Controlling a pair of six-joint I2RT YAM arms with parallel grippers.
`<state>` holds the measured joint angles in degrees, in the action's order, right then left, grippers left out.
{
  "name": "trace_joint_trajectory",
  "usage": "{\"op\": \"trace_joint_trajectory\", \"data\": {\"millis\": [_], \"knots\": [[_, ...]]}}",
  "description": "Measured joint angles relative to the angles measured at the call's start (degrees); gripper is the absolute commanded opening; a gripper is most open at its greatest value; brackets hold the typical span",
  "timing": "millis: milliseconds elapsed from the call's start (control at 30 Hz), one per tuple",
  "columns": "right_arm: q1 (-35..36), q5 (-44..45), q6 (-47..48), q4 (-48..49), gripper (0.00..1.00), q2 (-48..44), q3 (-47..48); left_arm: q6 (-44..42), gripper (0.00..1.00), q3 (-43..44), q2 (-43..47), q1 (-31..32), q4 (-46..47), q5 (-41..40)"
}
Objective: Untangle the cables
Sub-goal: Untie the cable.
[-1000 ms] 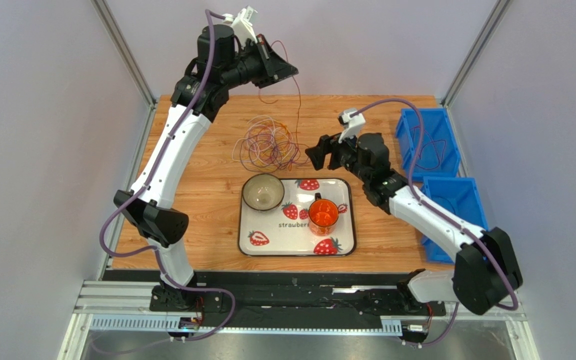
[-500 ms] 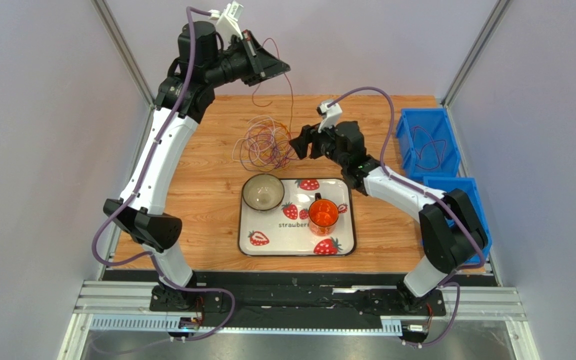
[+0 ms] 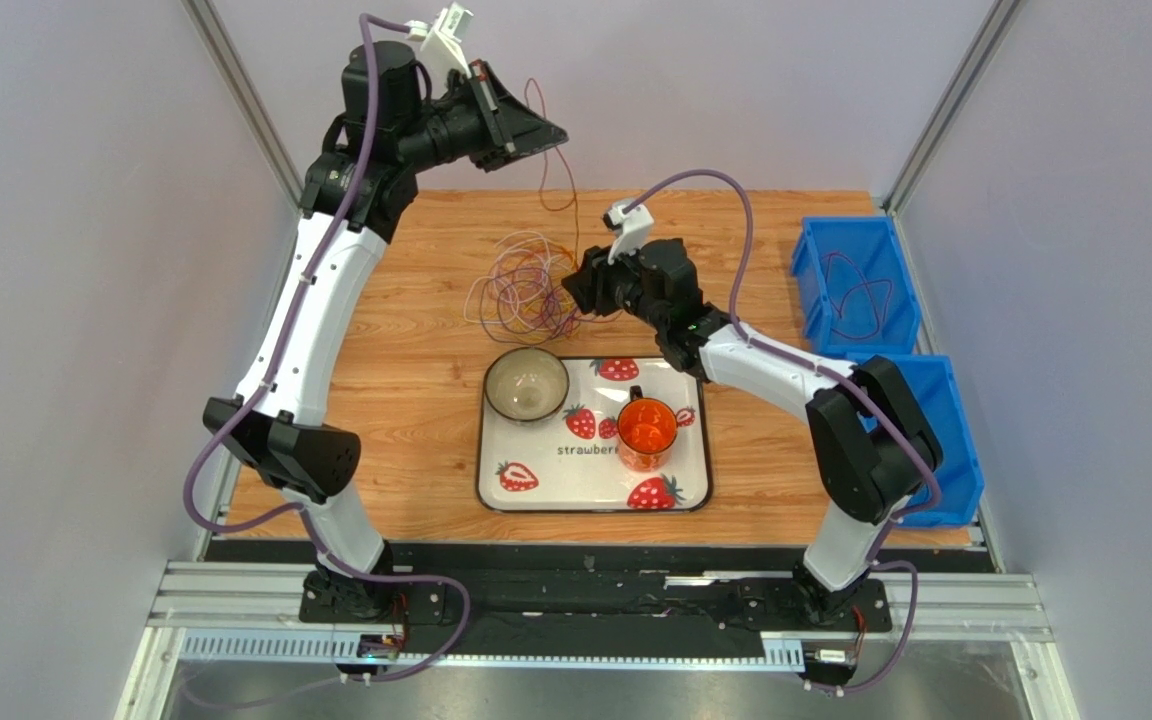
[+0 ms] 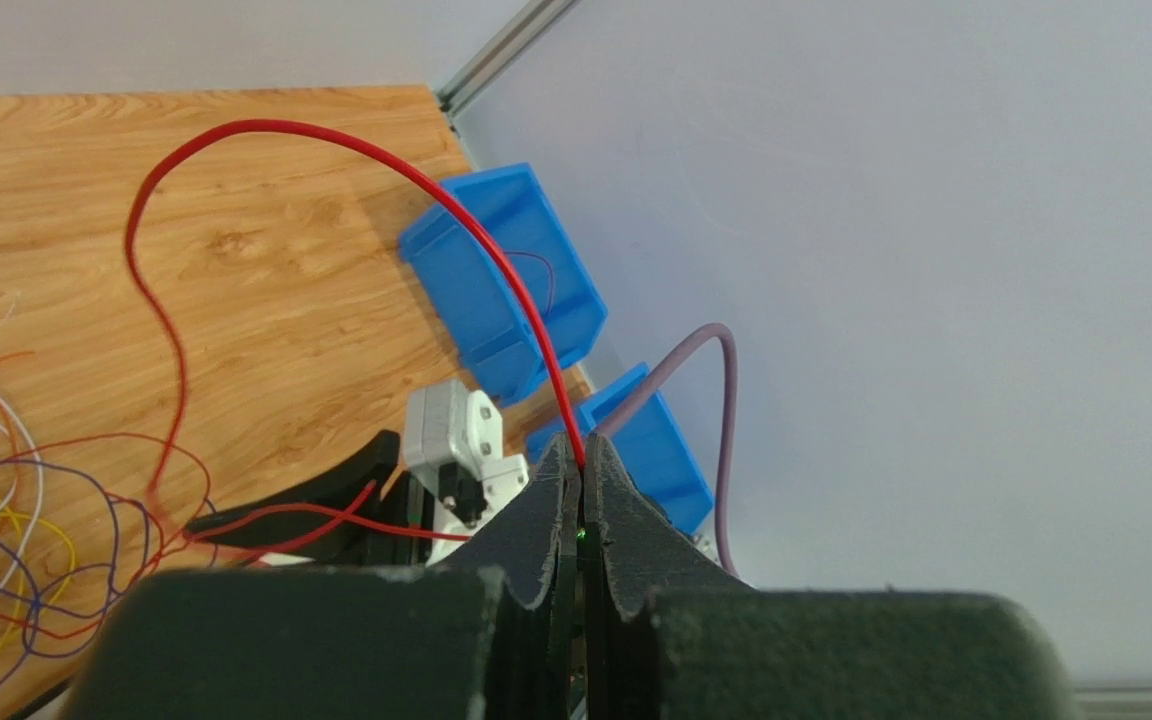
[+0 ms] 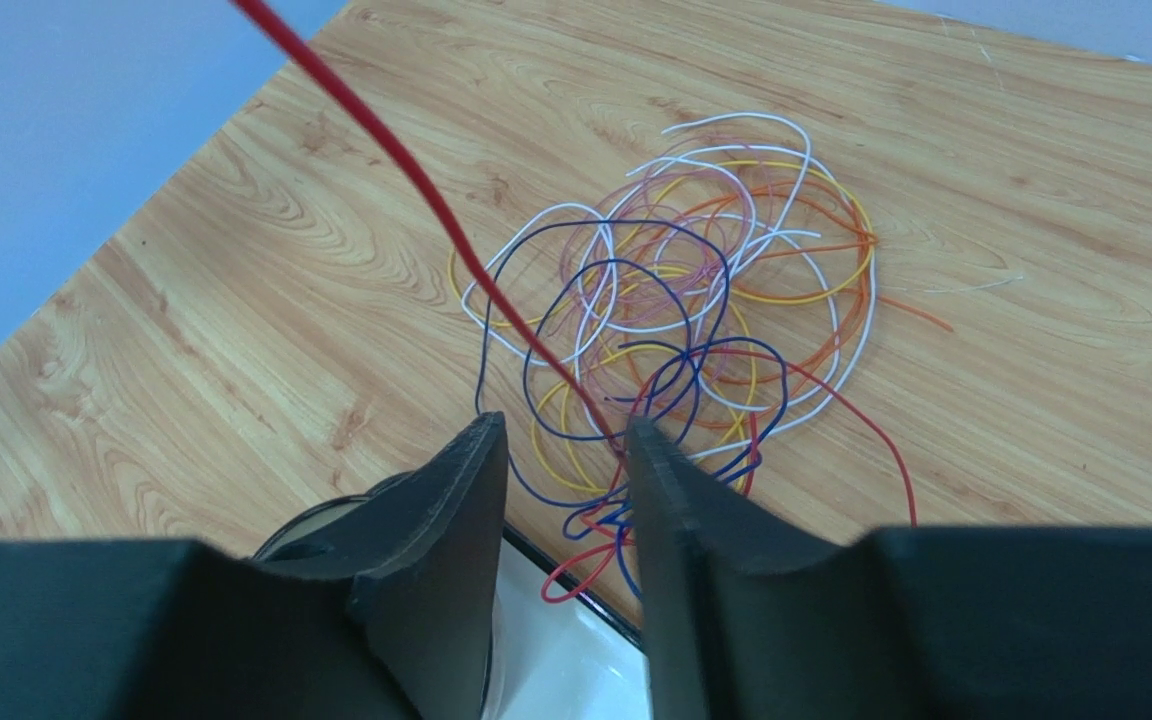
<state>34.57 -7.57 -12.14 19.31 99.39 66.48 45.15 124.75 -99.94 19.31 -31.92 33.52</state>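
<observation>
Left gripper (image 4: 584, 468): clamped on red cable (image 4: 312, 140), raised high to lift it from tangle (image 5: 687, 300).
Right gripper (image 5: 564, 450): jaws apart astride that cable, perhaps to strip it free.

This is a robot lab cell: grey panels (image 3: 71, 300) and aluminium posts (image 3: 247, 98) enclose the wooden table (image 3: 402, 375), with a rail (image 3: 222, 600) along its near edge.

Wood-grain table (image 3: 402, 390) w/ plain grey walls (image 3: 86, 300), alu corner posts (image 3: 244, 98), even light.

Bowl (image 3: 525, 384); cup (image 3: 647, 428); tray (image 3: 585, 477); bins (image 3: 854, 285)
</observation>
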Motion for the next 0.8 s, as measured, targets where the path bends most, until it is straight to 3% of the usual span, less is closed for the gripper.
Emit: {"op": "trace_joint_trajectory", "data": {"millis": [167, 367, 567, 633, 667, 767, 800], "knots": [[0.0, 0.8, 0.2, -0.2, 0.23, 1.3, 1.4, 0.6, 0.0, -0.8, 0.1, -1.4, 0.4, 1.2], [0.1, 1.4, 0.7, -0.2, 0.0, 2.5, 3.1, 1.2, 0.0, -2.2, 0.5, -2.4, 1.3, 2.3], [0.6, 1.4, 1.4, -1.7, 0.0, 2.8, 4.2, 1.0, 0.0, -3.9, 1.2, -4.9, 1.4, 3.4], [0.6, 1.5, 1.9, -4.4, 0.0, 2.8, 6.1, 0.9, 0.14, -5.4, 1.7, -6.8, 1.3, 3.6], [0.6, 1.5, 2.4, -6.4, 0.0, 2.8, 8.0, 0.7, 0.33, -6.1, 1.8, -7.7, 1.2, 3.7], [0.6, 1.5, 3.8, -12.7, 0.0, 3.2, 17.6, -0.2, 0.52, -9.2, 2.0, -10.8, 1.2, 4.0], [0.6, 1.5, 4.4, -14.1, 0.0, 3.4, 21.4, -0.6, 0.54, -10.2, 2.0, -11.5, 1.1, 4.0]]}}
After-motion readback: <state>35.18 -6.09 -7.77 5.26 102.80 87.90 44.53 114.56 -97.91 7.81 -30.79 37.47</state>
